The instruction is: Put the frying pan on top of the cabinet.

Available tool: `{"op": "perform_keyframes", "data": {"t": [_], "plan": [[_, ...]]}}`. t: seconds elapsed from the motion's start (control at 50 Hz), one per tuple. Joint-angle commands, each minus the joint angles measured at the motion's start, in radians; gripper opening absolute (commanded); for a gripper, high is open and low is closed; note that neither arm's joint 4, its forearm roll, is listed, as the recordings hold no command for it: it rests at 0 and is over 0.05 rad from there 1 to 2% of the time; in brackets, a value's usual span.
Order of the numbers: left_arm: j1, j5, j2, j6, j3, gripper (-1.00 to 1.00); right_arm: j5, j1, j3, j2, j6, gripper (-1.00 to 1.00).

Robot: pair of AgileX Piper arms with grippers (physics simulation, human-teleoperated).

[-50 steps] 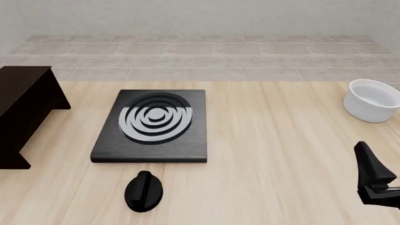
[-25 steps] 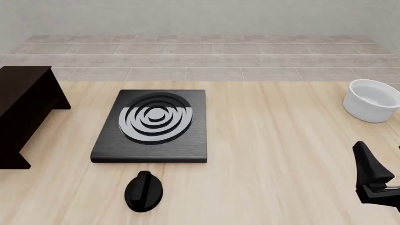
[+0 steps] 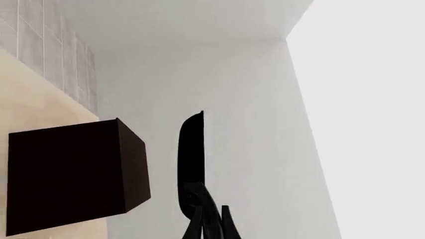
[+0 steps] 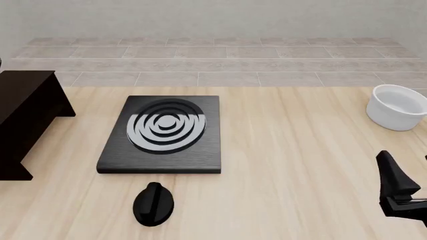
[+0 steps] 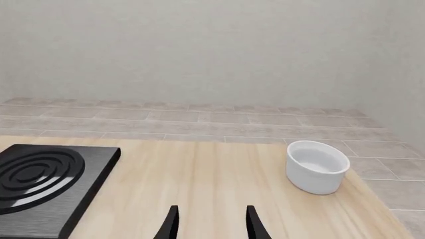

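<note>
Pale wooden table [image 4: 293, 165] before a plain grey-white wall [image 4: 213, 17], stepped beige tile ledge [image 4: 220, 62] between

Honestly almost nothing moves; only a tiny dark sliver [image 4: 1, 62] now pokes in above the dark brown boxy wooden cabinet [image 4: 27, 107].

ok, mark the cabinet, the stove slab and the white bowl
cabinet [image 4: 27, 87], front view, on its flat top
stove slab [image 4: 167, 125], front view, on the silver rings
white bowl [image 5: 317, 169], right wrist view, on its outer wall
</note>
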Motion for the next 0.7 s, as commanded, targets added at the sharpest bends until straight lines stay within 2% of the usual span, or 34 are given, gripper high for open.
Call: {"op": "perform_keyframes", "data": {"t": [0.02,0.14,0.38,0.7], "plan": [[0.005,-0.049,0.024,0.01,-0.014,-1.0,-0.014,0.0,0.003,0.012,-0.001,1.0],[-0.002,-0.069,0.054,0.016,-0.013,-1.0,-0.013,0.001,0.002,0.012,-0.003,1.0],[-0.07,-0.126,0.142,0.033,-0.011,-1.0,-0.014,0.0,0.006,0.01,-0.002,1.0],[-0.07,-0.171,0.207,0.056,-0.003,-1.0,-0.061,0.0,0.011,0.053,-0.002,1.0]]}}
